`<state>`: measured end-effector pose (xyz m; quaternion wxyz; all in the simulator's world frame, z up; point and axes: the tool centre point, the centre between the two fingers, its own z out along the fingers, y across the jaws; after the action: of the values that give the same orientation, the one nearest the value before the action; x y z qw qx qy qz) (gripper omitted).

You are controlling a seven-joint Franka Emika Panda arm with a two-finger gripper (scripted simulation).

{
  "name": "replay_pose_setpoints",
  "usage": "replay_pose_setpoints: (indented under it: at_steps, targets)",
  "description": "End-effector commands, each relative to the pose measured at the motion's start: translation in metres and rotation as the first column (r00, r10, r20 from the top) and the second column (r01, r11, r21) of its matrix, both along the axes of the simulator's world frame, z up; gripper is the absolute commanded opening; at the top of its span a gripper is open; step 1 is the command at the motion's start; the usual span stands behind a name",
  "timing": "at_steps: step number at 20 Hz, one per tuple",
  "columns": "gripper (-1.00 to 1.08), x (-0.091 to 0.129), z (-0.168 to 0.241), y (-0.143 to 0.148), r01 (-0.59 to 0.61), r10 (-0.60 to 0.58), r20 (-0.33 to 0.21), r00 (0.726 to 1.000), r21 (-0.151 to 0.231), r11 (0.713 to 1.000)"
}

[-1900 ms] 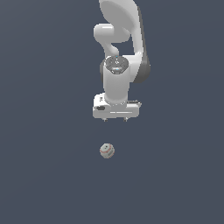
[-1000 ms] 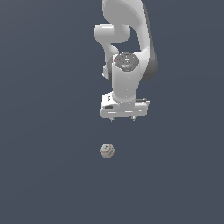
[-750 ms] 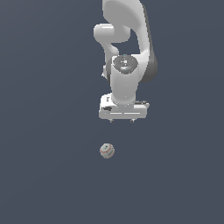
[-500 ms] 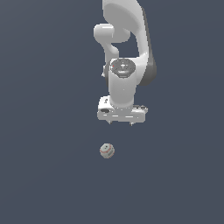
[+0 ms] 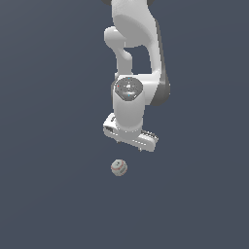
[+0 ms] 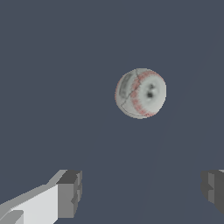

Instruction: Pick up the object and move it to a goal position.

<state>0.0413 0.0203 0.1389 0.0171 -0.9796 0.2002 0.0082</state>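
Plain grey floor holds the round ball (image 5: 119, 167), hand (image 5: 129, 142) above.

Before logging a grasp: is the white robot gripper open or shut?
Open. In the wrist view the gripper has its two grey fingertips wide apart, nothing between them; the small off-white ball lies apart, ungrasped.

No room shows here — this is a bare simulated scene, flat slate-grey from edge to edge with no walls, furniture or horizon. The smooth, evenly shaded white robot arm (image 5: 130, 92) looks computer-rendered rather than photographed. Below the arm sits a lone small off-white ball (image 5: 119, 168) with faint red stitch-like marks — the only other thing against the same featureless grey ground in both views.
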Motion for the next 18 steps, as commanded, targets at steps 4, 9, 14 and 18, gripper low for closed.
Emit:
replay_pose_setpoints:
  at_steps: [4,9,14,18]
  targets:
    - [1.00,0.017,-0.011,-0.012,0.170,-0.170,-0.003,0.985,-0.008,0.985]
    - [1.00,0.031,-0.020,-0.023,0.316,-0.317,-0.003,0.949,-0.017,0.948]
    - [1.00,0.043,-0.029,-0.033,0.440,-0.440,0.000,0.898,-0.026,0.898]
    - [1.00,0.050,-0.035,-0.038,0.509,-0.509,0.004,0.861,-0.031,0.860]
